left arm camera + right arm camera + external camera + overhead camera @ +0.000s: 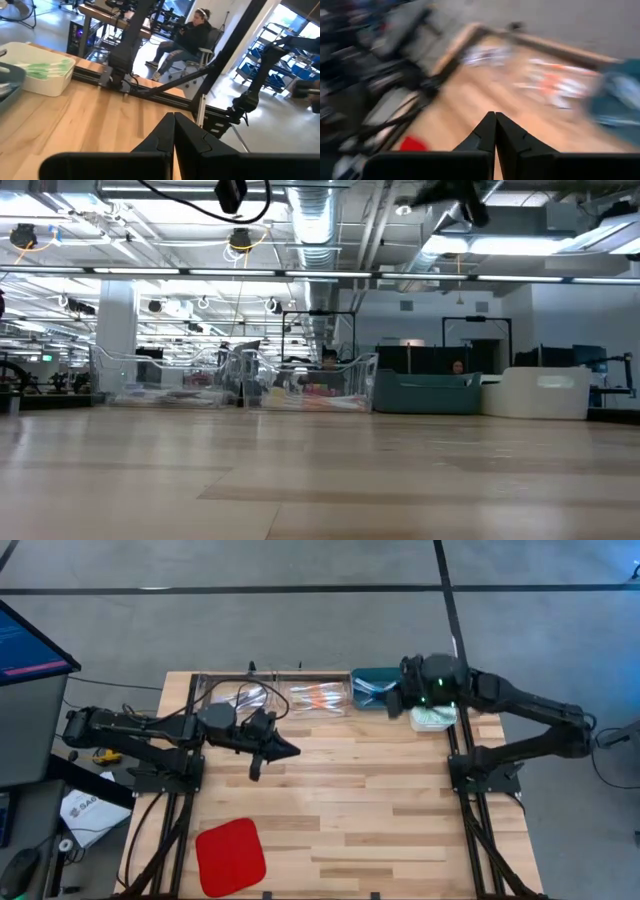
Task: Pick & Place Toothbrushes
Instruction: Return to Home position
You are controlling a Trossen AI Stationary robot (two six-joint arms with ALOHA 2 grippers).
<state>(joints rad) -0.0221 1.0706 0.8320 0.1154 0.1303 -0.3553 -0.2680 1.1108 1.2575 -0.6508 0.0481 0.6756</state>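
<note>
Every toothbrush in sight is binned. The slim green toothbrushes (44, 67) lie in the white rectangular plastic bin (417, 725) at the far right of the pale wooden surface (350, 810), with their long axes along the bin's length. The orange toothbrushes (318, 696) lie in a clear plastic bin (345, 708) two places left of the white bin, past the teal plastic bin (372, 690). None shows loose on the boards (going by the high view).

The right end effector (402, 695) hangs above the teal bin, just beside the white bin, its two dark fingers clenched together on nothing. The left end effector (287, 749) is well apart from the white bin, out over bare boards, likewise clenched and empty.

So the right arm is much the nearer to the toothbrushes, which lie below it and just to its right. With nothing left to fetch, the sorting looks finished — what remains is drawing away clear of the white bin's rim. The flat red square pad (230, 855) sits far from the white bin, at the near left corner
</note>
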